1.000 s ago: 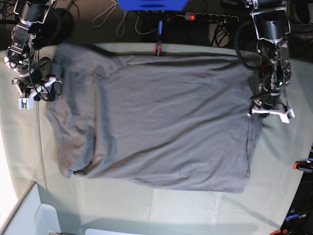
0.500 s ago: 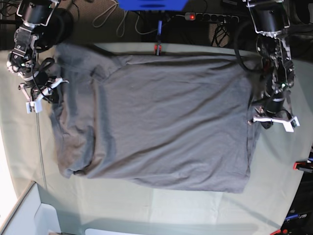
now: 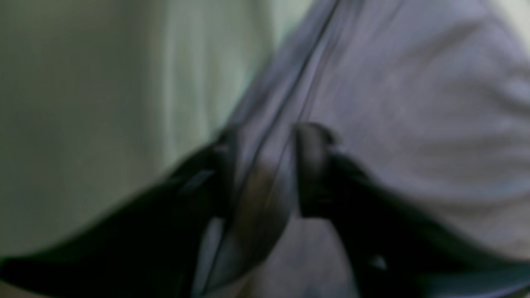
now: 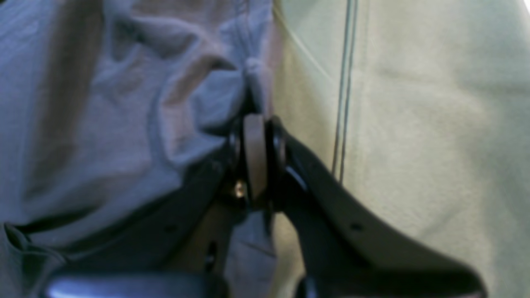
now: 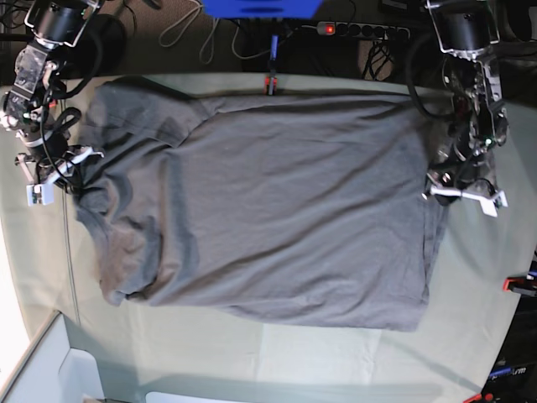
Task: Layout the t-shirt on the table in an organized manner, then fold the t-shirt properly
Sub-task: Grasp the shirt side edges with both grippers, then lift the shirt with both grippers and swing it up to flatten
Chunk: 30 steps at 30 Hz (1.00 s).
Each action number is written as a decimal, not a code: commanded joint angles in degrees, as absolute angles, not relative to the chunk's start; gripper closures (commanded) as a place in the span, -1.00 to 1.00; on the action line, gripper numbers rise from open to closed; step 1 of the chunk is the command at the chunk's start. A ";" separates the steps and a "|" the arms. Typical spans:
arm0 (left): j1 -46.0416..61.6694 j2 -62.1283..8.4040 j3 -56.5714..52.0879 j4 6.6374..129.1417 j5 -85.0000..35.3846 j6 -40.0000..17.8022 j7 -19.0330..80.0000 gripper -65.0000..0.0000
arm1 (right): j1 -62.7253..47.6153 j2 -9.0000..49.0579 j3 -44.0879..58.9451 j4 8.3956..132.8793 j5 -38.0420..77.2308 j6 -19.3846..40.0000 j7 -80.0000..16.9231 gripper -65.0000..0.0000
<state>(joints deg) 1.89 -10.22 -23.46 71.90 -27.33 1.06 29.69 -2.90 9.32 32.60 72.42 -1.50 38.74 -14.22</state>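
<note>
Right gripper (image 4: 256,140) now pinched tight on bunched shirt (image 5: 268,210) edge at sleeve end; a second ago it stood wide, clear of cloth. Fabric there has shifted outward, so spreading pull looks under way.

Left gripper (image 3: 265,165) at hem side: jaws parted narrowly, hem fold lying between fingers (image 3: 310,165) (grip or release, cannot tell; view blurred). Half a second ago it sat lower along hem.

Shirt lies mostly flat across table (image 5: 336,353), sleeve end rumpled. Layout stage unfinished; folding not begun.
</note>
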 commanded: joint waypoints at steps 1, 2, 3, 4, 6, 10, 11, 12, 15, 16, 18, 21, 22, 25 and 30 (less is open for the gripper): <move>0.84 -10.86 -23.60 72.40 -27.65 0.66 27.91 -0.06 | -2.51 10.07 32.75 73.27 -0.84 40.00 -12.97 1.00; 0.84 -10.86 -23.60 71.87 -27.65 0.31 27.56 -0.21 | -2.51 10.07 32.75 73.27 -0.84 40.00 -12.97 1.00; 0.92 -10.86 -23.52 71.60 -27.65 0.22 27.21 -0.31 | -2.51 10.07 32.75 73.27 -0.84 40.00 -12.97 1.00; 1.01 -10.86 -23.52 71.52 -27.65 0.22 27.12 -0.36 | -2.51 10.07 32.66 73.27 -0.84 40.00 -12.97 1.00; 1.10 -10.86 -23.52 71.43 -27.65 0.57 27.12 -0.40 | -2.51 10.07 32.66 73.27 -0.84 40.00 -12.97 1.00; 0.75 -10.86 -23.08 68.79 -27.56 0.57 27.12 -0.43 | -2.51 9.71 32.66 73.27 -0.84 40.00 -13.05 1.00; 0.31 -10.86 -23.08 67.82 -27.56 0.40 27.12 -0.43 | -2.51 9.27 32.66 73.27 -0.92 40.00 -13.05 1.00; -0.57 -10.86 -23.08 66.59 -27.56 0.31 27.12 -0.43 | -2.51 9.01 32.75 73.27 -1.01 40.00 -13.05 1.00; -2.07 -10.77 -22.99 62.90 -27.56 0.22 27.38 -0.42 | -2.51 8.92 32.66 73.27 -1.01 40.00 -13.05 1.00; -2.33 -10.68 -22.99 62.20 -27.56 0.22 27.65 -0.42 | -2.77 8.92 32.66 73.27 -1.01 40.00 -13.05 1.00; -2.07 -10.51 -22.81 62.37 -27.56 0.22 27.74 -0.31 | -3.65 8.92 32.66 73.63 -1.01 40.00 -12.97 1.00; -2.07 -10.86 -20.62 62.29 -27.65 0.13 27.56 0.19 | -3.65 8.92 32.66 73.63 -1.01 40.00 -12.88 1.00; -2.07 -10.95 -20.00 62.29 -27.65 0.13 27.38 0.38 | -3.65 8.92 32.66 73.63 -1.01 40.00 -12.88 1.00; -1.98 -10.95 -19.74 62.29 -27.65 0.13 27.30 0.83 | -3.65 8.92 32.84 73.71 -1.01 40.00 -12.88 1.00; -1.89 -11.38 -19.91 64.84 -28.09 0.13 27.65 1.00 | -3.65 9.27 33.01 74.24 -0.92 40.00 -12.62 1.00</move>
<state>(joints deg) -1.48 -10.81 -19.81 63.96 -27.66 0.47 27.64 -4.36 8.36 32.64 72.86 -1.67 38.74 -14.31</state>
